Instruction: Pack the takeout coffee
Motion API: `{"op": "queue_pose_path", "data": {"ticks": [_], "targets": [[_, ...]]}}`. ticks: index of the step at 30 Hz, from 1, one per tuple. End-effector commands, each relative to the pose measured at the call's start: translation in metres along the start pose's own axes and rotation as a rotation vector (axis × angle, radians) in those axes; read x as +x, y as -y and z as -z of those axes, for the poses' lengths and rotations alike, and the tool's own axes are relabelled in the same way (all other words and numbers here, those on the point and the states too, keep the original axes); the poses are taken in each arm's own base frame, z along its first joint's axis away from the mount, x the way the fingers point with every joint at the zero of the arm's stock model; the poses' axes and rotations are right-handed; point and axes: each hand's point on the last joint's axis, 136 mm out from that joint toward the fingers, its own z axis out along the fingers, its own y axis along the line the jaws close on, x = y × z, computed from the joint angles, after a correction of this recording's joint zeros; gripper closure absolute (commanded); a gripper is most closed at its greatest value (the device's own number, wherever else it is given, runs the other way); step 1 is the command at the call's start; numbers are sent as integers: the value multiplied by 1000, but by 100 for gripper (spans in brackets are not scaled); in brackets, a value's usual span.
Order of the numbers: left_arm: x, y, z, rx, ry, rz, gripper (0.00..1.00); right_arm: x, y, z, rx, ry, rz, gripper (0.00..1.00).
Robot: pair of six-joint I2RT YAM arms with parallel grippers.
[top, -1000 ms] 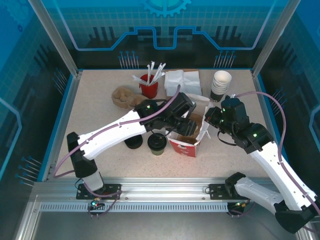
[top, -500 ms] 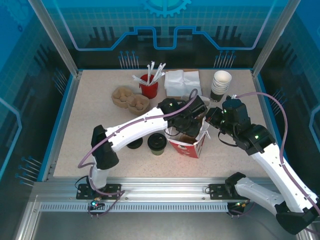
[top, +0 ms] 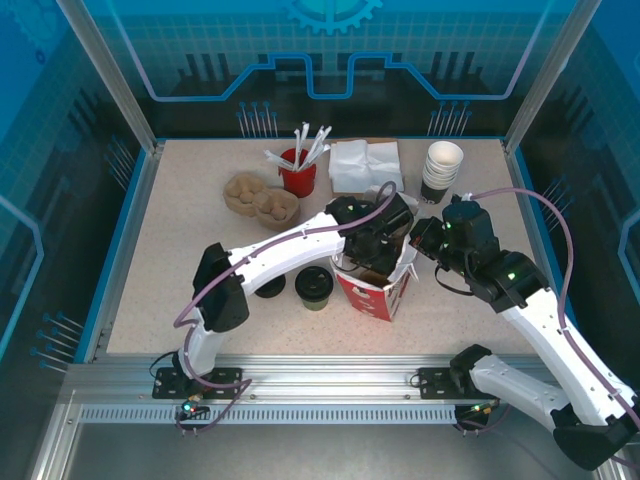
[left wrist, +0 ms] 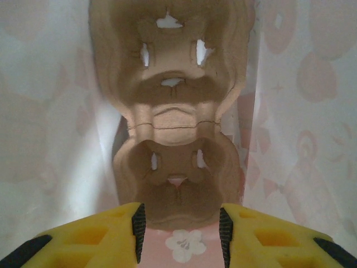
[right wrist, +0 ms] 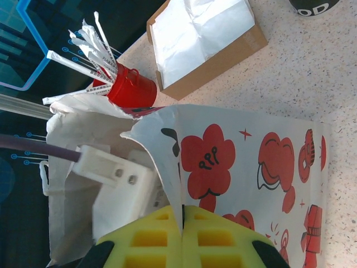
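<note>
The takeout coffee (top: 313, 286) is a squat, dark paper cup capped with a round black lid. It stands upright on the worktop (top: 180, 240), outside the red-and-white paper bag (top: 388, 296) and just beside it at its 9 o'clock.

I count one lidded coffee and one bag. One low stack of loose black lids (top: 268, 288) sits at the coffee's 9 o'clock, and one stack of lidless cups (top: 441, 168) stands towards the bag's 1 o'clock. There is also one red cup of wrapped straws (top: 297, 172) and one box of napkins (top: 365, 165).

One tan pulp carrier (top: 260, 198) lies at the bag's 11 o'clock, and a second carrier (left wrist: 175, 139) stands inside the bag. The left hand (left wrist: 181, 216) is down in the bag, half open above that second carrier's near end. The right hand (right wrist: 183, 215) is pinched tight on the bag's rim.
</note>
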Motion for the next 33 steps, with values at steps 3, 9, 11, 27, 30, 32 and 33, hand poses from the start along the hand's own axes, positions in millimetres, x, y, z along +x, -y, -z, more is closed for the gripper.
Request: {"op": "queue_pose_path", "data": {"ticks": [3, 9, 11, 27, 30, 32, 33], "targets": [[9, 3, -24, 44, -74, 36, 57, -1, -9, 2, -40, 15, -15, 100], [18, -3, -40, 40, -125, 43, 57, -1, -10, 1, -47, 11, -13, 100], [19, -5, -45, 40, -133, 47, 56, 0, -13, 0, -58, 6, -10, 100], [39, -6, -82, 61, -264, 67, 57, 5, -25, -4, -88, -28, 69, 100], [43, -4, -89, 75, -291, 70, 57, 5, -29, -4, -102, -32, 82, 100], [45, -4, -92, 78, -300, 70, 57, 5, -31, -4, -101, -39, 93, 100], [47, -5, -94, 77, -306, 70, 57, 6, -33, -5, -100, -46, 101, 100]]}}
